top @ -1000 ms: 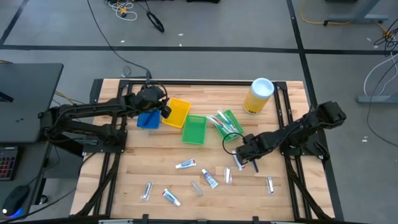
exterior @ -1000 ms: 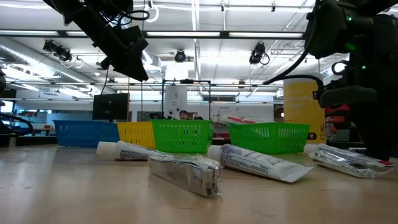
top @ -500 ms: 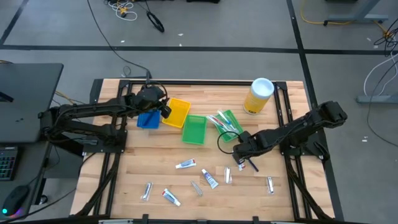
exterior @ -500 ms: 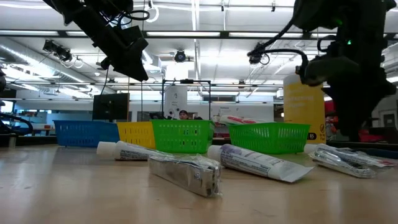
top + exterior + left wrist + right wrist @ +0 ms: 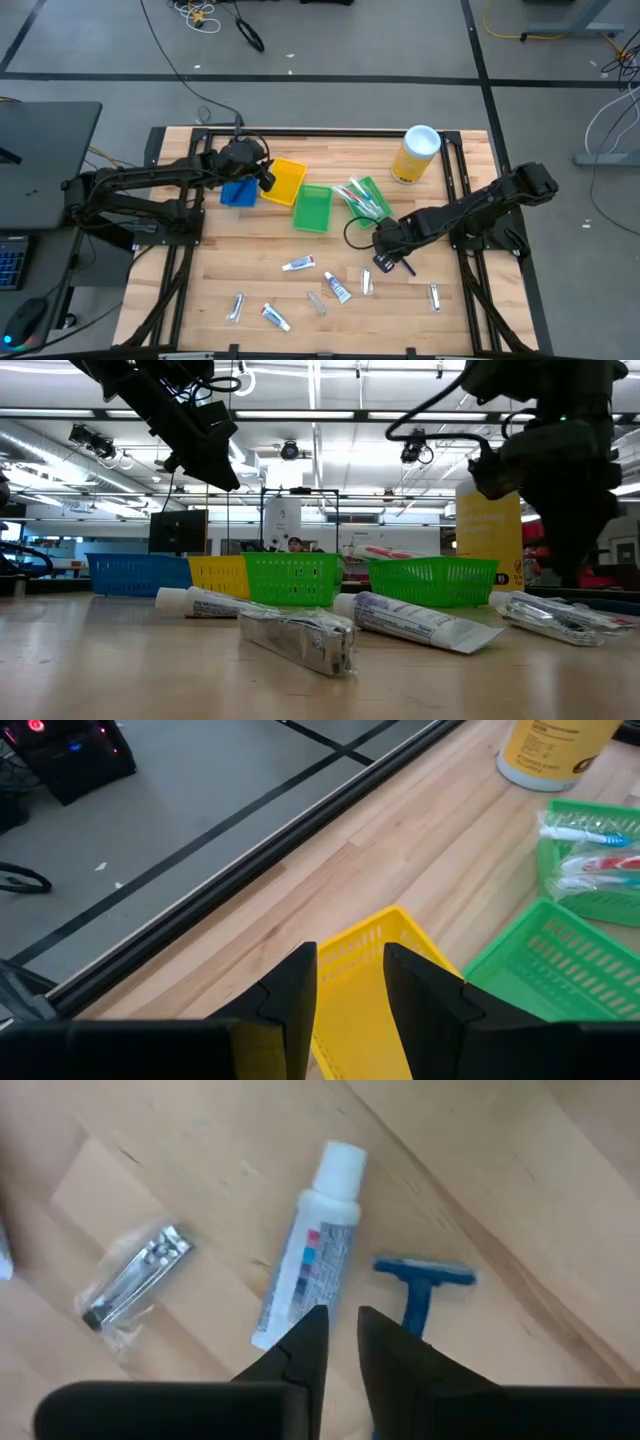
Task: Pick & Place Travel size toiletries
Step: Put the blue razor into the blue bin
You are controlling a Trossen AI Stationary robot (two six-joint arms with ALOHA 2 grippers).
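Note:
Travel size toiletries lie scattered on the wooden table: white toothpaste tubes (image 5: pixel 298 264) (image 5: pixel 336 287), silvery packets (image 5: pixel 237 306) (image 5: pixel 434 296), and toothbrushes in the far green bin (image 5: pixel 365 200). My right gripper (image 5: pixel 343 1345) hovers above the table, pointing down, its fingers a narrow gap apart with nothing between them. Below it lie a white tube (image 5: pixel 310 1270), a blue razor (image 5: pixel 425 1285) and a wrapped metal clipper (image 5: pixel 130 1280). My left gripper (image 5: pixel 350 990) hangs open above the yellow bin (image 5: pixel 370 960), holding nothing.
A blue bin (image 5: pixel 238 192), the yellow bin (image 5: pixel 283 182) and a second green bin (image 5: pixel 312 208) stand in a row at the table's middle far side. A tall yellow canister (image 5: pixel 416 153) with a white lid stands at the far right. Bare wood shows along the right edge.
My right gripper has risen from the table, shifted a little toward the table's left and rolled at the wrist. The razor and the tube stay on the wood.

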